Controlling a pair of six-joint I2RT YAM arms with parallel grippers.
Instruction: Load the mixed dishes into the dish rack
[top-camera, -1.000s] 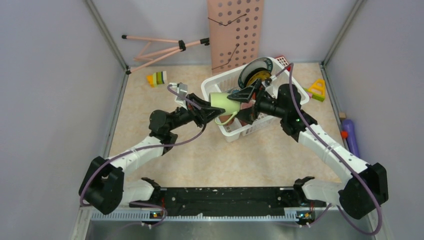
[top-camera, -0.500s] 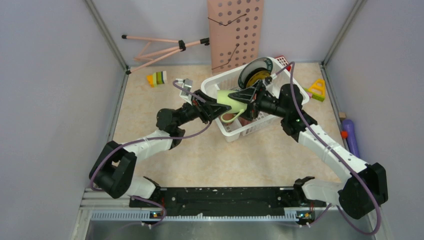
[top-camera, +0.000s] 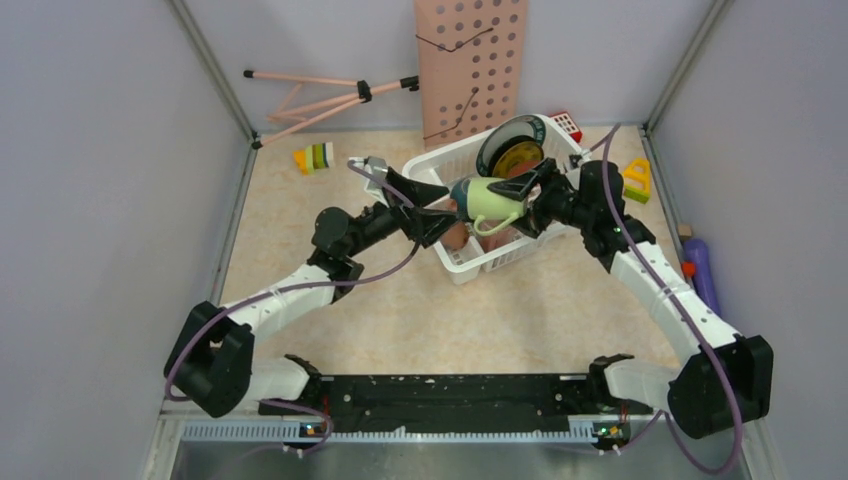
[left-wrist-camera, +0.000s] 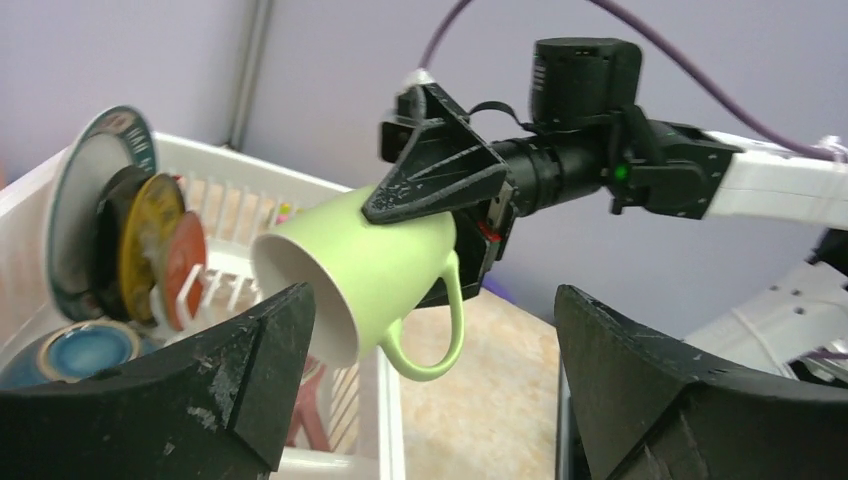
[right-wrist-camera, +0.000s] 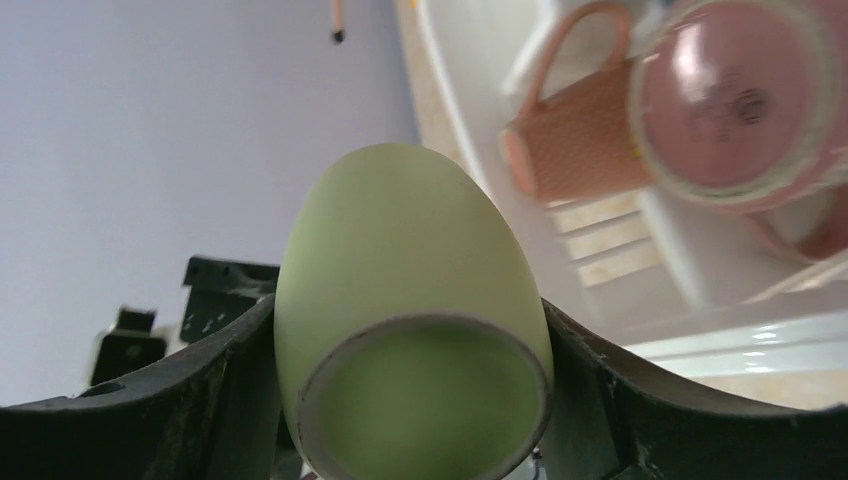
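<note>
Item: light green ceramic mug (top-camera: 488, 198), hanging on its side above the white slotted plastic dish rack (top-camera: 432, 170) at 1 o'clock on the worktop (top-camera: 400, 300), mouth facing 9 o'clock. Holding: the right pincer (top-camera: 520, 198) is clamping its base end. At 9 o'clock of it, the left pincer (top-camera: 435, 208) is gaping wide, gripping nothing.

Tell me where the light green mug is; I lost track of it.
In the top view the light green mug sits sideways over the dish rack's left part, in the right gripper's jaws, the open left gripper just left of it.
</note>
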